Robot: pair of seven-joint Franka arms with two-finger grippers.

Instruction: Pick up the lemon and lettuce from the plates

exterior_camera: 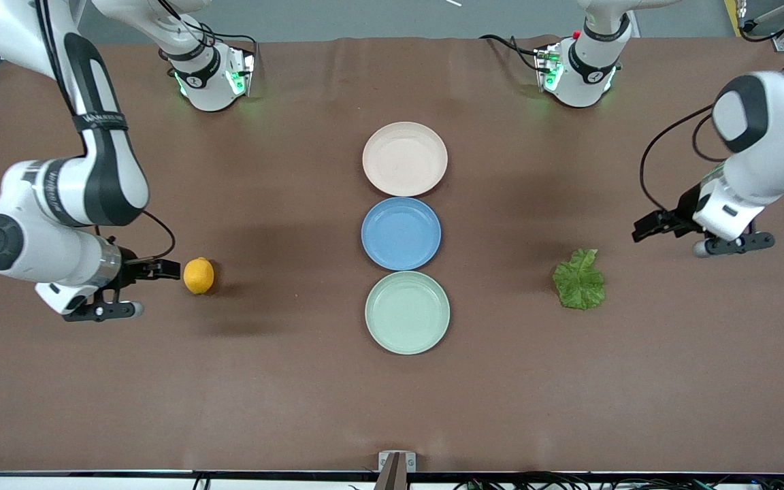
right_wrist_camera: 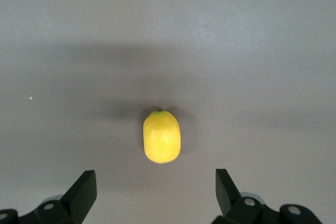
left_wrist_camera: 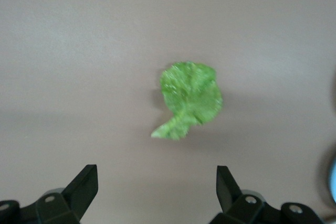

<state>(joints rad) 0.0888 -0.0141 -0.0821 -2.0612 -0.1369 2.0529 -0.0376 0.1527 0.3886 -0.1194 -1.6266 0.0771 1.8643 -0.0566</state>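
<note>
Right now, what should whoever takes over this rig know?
Left pincer: open, empty, up over the table at the left arm's end, beside the lettuce.
Right pincer: open, empty, beside the lemon at the right arm's end.
Lemon and lettuce both lie on the bare table, not on plates.
The beige-pink plate, blue plate and pale green plate sit in a row mid-table, nothing on them.
Done: both items are off the plates.
Left: judging by the task, nothing obvious; confirm before moving.

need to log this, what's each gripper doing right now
Left gripper: open, empty, lettuce on the table.
Right gripper: open, empty, beside the lemon.
</note>
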